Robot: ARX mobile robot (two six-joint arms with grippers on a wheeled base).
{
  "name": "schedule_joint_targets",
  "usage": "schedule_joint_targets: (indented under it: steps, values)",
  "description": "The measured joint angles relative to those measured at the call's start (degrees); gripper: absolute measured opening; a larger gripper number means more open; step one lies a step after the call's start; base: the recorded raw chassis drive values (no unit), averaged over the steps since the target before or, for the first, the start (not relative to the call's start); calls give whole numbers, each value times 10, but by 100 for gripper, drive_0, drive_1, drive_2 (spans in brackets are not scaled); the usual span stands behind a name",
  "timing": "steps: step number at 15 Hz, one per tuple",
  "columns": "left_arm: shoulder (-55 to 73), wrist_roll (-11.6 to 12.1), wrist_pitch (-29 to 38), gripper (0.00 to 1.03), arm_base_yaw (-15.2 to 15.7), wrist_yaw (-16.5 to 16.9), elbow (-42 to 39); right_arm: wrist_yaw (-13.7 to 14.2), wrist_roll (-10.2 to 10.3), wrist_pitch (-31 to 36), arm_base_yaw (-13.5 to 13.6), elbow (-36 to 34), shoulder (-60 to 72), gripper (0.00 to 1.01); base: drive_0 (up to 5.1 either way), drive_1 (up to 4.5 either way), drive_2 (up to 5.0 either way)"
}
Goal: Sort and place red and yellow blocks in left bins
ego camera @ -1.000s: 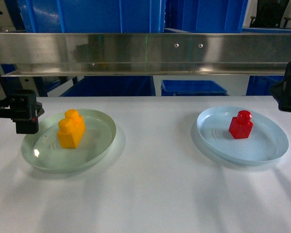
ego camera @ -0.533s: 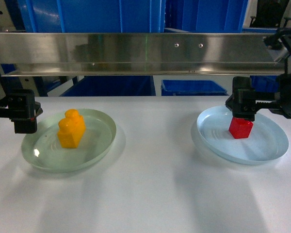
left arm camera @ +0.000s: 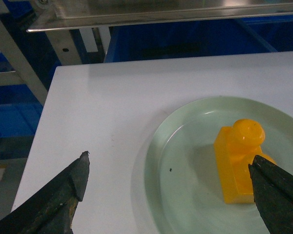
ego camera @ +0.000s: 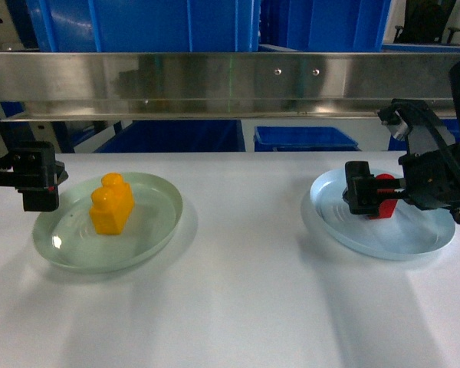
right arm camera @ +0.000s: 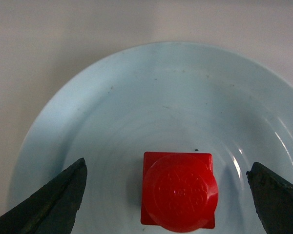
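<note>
Head view: white table [ego camera: 238, 307] bare between a green plate [ego camera: 157, 230] near its left edge holding the yellow block [ego camera: 111, 205] and a blue plate [ego camera: 414, 241] near the right edge; left wrist: left gripper [left arm camera: 171, 195] spread wide beside that studded block; right wrist: right gripper [right arm camera: 166, 195] agape, straddling the red block [right arm camera: 178, 191], not touching.

In the head view the right gripper [ego camera: 366, 196] covers only part of the red block [ego camera: 384, 204]. The left wrist view cuts off the green plate [left arm camera: 158, 165] at right and bottom, and one finger [left arm camera: 278, 190] hides the yellow block's [left arm camera: 237, 158] lower corner.
</note>
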Motion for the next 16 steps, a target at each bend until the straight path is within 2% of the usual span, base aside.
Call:
schedule_joint_targets:
  steps: [6, 7, 11, 16]
  values:
    - [0, 0, 0, 98, 0, 0, 0, -16, 13, 38, 1, 24, 43, 96, 0, 0, 0]
    - [0, 0, 0, 98, 0, 0, 0, -16, 12, 38, 1, 24, 43, 80, 0, 0, 0]
    - [0, 0, 0, 98, 0, 0, 0, -16, 12, 42, 0, 24, 46, 31, 0, 0, 0]
    - [0, 0, 0, 98, 0, 0, 0, -14, 19, 81, 0, 8, 43, 30, 0, 0, 0]
